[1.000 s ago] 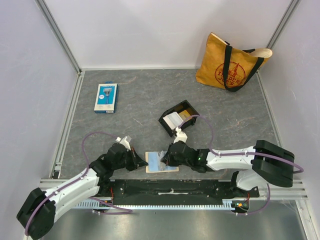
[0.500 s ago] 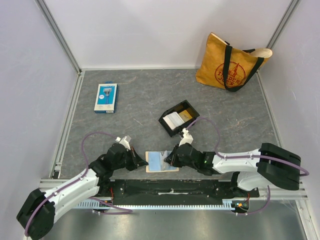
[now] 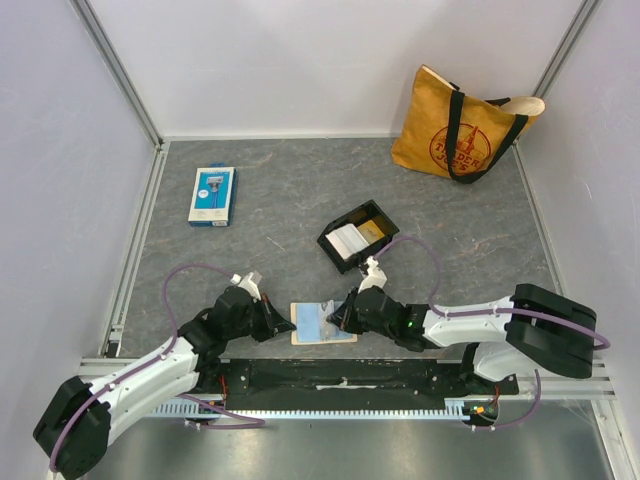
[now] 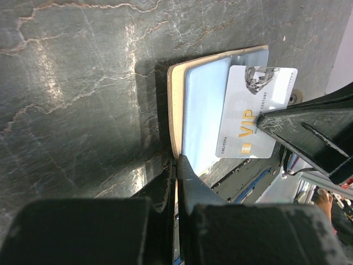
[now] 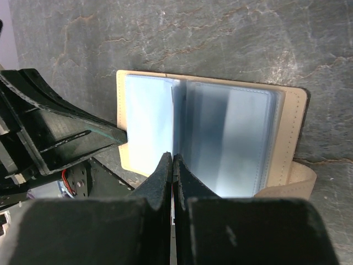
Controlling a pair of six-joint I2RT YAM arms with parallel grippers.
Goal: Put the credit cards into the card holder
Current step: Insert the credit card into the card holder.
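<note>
Left wrist showed the right tool [image 4: 265,120] pinching a white credit card [image 4: 251,118] over the card holder [image 4: 201,105], the closed left tool [image 4: 177,164] touching its edge.

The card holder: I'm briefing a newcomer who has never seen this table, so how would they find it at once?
On the grey table, look at the near edge, between the left gripper and the right gripper. The card holder lies open there, a flat tan folder with pale blue clear sleeves; the black tray farther back is a dark box.
</note>
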